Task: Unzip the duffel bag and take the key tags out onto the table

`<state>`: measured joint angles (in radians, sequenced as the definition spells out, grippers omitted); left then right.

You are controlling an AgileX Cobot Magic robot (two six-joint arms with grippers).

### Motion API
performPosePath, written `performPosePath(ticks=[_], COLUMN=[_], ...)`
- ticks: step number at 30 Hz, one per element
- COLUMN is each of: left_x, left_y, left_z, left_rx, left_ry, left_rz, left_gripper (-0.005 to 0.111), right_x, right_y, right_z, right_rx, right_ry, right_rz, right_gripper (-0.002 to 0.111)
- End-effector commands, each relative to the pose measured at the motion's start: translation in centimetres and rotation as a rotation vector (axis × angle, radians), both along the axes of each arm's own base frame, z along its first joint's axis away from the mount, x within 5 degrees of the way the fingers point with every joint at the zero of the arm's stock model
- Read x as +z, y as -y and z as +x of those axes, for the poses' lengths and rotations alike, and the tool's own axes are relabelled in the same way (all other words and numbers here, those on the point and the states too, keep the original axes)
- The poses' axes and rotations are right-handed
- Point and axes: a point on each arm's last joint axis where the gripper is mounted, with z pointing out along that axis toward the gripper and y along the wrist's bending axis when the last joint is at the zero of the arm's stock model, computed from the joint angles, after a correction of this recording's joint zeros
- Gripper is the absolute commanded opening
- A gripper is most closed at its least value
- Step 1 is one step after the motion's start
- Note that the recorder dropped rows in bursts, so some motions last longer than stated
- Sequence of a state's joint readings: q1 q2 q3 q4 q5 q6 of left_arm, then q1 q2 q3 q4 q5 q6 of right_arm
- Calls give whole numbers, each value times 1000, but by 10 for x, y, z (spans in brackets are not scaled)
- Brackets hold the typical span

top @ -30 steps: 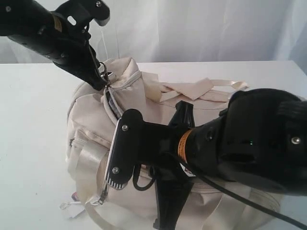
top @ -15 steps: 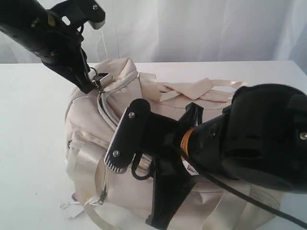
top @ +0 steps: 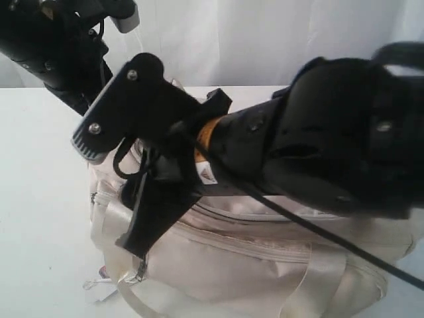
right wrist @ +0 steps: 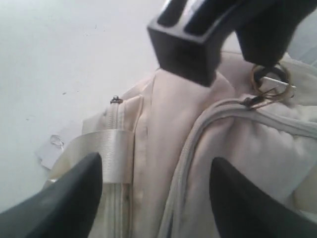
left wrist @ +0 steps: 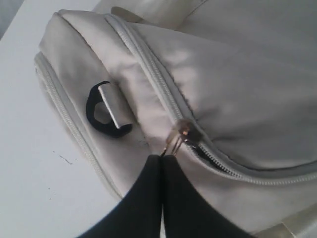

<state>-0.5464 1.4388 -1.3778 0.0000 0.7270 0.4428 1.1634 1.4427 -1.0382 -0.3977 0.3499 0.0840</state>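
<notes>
The cream-white duffel bag (top: 265,258) lies on the white table (top: 40,199), much of it hidden behind my right arm. In the left wrist view my left gripper (left wrist: 162,156) is shut on the metal zipper pull (left wrist: 179,138) at the bag's end, where the zipper (left wrist: 233,166) shows a short dark gap. From the right wrist view, the left arm's black end (right wrist: 190,42) sits above that pull (right wrist: 260,98). My right gripper (right wrist: 156,166) hangs open over the bag's side, with nothing between its fingers (top: 99,129). The key tags are hidden.
A black D-ring (left wrist: 106,113) sits on the bag's end near the pull. A shiny strap handle (top: 311,285) runs along the bag's front. A small paper tag on a string (top: 99,286) lies on the table by the bag's front corner. A white curtain hangs behind.
My right gripper has opened partway and risen up and left over the bag. The left gripper has drawn the zipper pull to the left.
</notes>
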Motion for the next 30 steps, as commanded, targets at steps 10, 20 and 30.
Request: performPosePath(ticks=[10,20,30], left_x=[14,3,-3], left_y=[-3,-3,-12], left_z=[-6,4,1], left_rx=[-23,-36,-61], left_ry=[52,61,14], left_rz=[-30,52,184], left_gripper=[0,0,11], right_x=[-25,-23,-24], right_y=[-29,-26,-25], right_z=[21,20,19], right_rx=[-116,-129,-175], right_ry=[-37,-39,-94], right_rz=[-92,-106,-80], right_gripper=[12,0,0])
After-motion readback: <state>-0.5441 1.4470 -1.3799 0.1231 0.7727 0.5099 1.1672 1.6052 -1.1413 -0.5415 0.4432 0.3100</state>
